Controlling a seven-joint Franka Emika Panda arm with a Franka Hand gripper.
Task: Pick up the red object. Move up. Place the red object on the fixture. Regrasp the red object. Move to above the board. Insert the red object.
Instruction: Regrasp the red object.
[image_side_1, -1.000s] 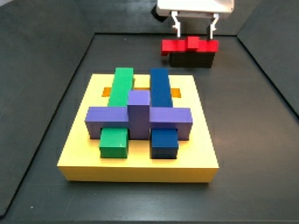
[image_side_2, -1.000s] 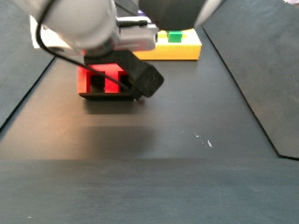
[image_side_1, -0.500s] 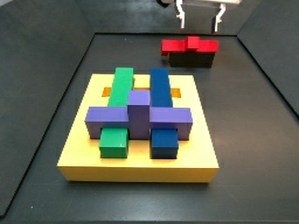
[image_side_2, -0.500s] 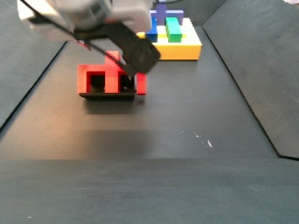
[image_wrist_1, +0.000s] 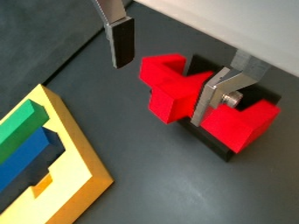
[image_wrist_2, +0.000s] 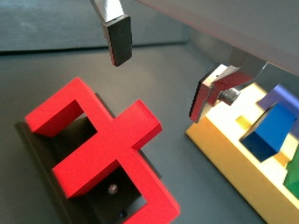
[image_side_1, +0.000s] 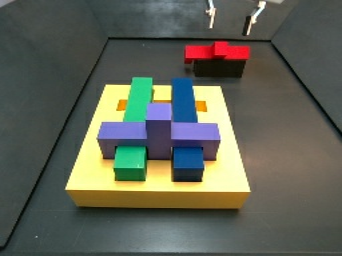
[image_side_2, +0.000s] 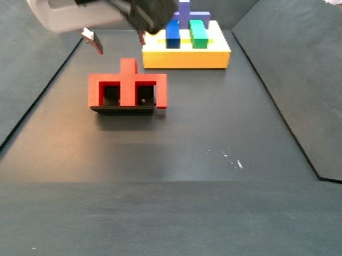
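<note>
The gripper (image_side_1: 233, 14) has been raised since a second ago, when its fingers were down at the red object (image_side_1: 219, 50); now only the fingertips are seen at the upper edge of a side view, well clear above the piece. The jaws are spread apart and nothing is held between them — in both wrist views the silver plates with dark pads (image_wrist_1: 121, 43) hang open on either side of empty air. The red object (image_wrist_2: 103, 150) has been left lying on the fixture (image_side_1: 218, 67), its long bar across the top and its stub projecting to one side, well apart from the board (image_side_1: 162, 190). The regrasp is judged to be the step in hand. For it to be done well, the fingers should be brought down squarely over one straight section of the piece, centred — so that it is not tipped off the black holder when the jaws are closed
</note>
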